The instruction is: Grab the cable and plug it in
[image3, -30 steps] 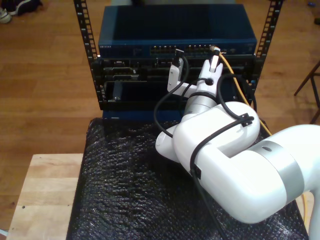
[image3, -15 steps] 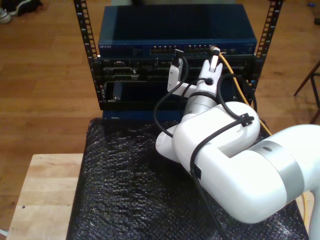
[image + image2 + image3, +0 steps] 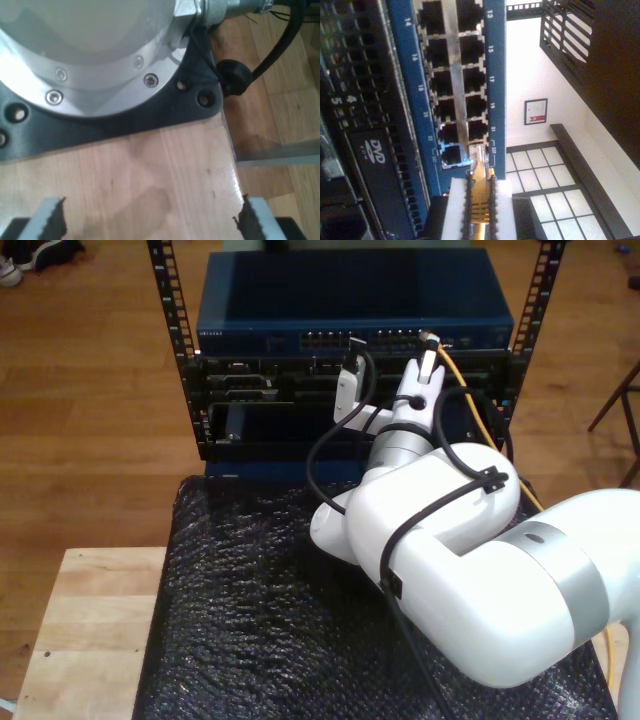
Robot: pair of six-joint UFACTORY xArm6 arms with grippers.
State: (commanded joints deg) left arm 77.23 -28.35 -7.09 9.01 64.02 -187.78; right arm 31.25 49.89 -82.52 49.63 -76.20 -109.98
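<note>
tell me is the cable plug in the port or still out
Partly in, it seems: the cable plug's tip, held by my second gripper, meets a port on the blue switch; full seating is unclear.

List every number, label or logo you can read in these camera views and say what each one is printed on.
"13", "15", "17", "19", "21" and "14", "16", "18", "20", "22": port numbers on the blue switch.
"DVD": logo on the black drive beside the blue switch.
White lettering on the blue switch's front, exterior view: too small to read.
Framed sign on the wall: too blurred to read.
</note>
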